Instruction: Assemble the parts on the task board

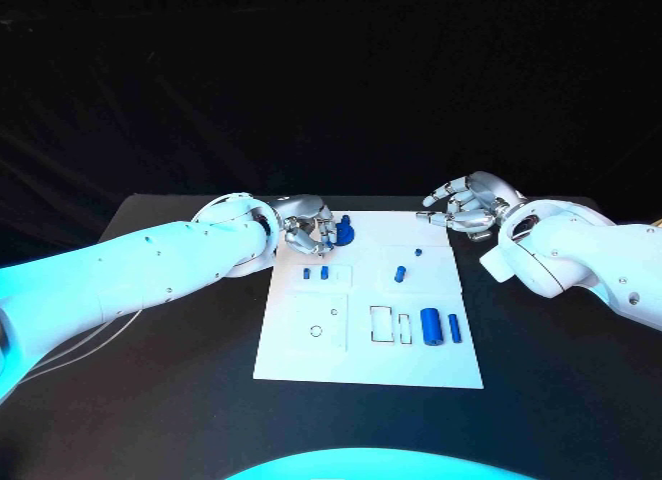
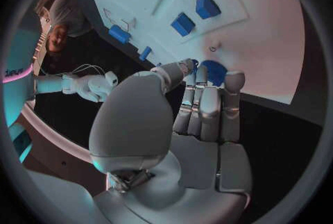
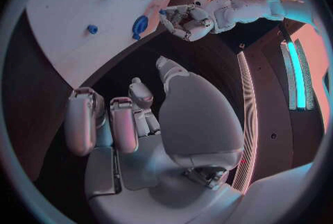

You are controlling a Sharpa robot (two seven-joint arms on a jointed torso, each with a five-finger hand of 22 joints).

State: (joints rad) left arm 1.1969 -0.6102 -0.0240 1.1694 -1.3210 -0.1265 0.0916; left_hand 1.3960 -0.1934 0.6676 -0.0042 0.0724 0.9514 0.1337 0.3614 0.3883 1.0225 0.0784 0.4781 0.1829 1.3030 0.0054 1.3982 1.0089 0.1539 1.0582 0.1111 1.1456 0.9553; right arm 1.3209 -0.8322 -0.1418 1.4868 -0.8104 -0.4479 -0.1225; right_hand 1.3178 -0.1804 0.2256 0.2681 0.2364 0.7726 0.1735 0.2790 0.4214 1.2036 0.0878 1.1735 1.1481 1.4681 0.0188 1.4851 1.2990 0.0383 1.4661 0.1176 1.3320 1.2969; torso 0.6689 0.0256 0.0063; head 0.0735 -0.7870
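At task board (image 1: 369, 362) far edge | left hand (image 1: 308, 232) fingers pinching small blue piece beside blue disc (image 1: 344, 233) | right hand (image 1: 470, 208) fingers spread, off board

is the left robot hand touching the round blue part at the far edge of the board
Not touching. In the right wrist view the fingertips of the left robot hand are clear of the round blue part, with a gap visible.

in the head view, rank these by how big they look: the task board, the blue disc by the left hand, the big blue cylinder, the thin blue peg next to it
1. task board
2. blue disc, though the left hand partly covers it, so its rank over the cylinder is unsure
3. big blue cylinder
4. thin blue peg
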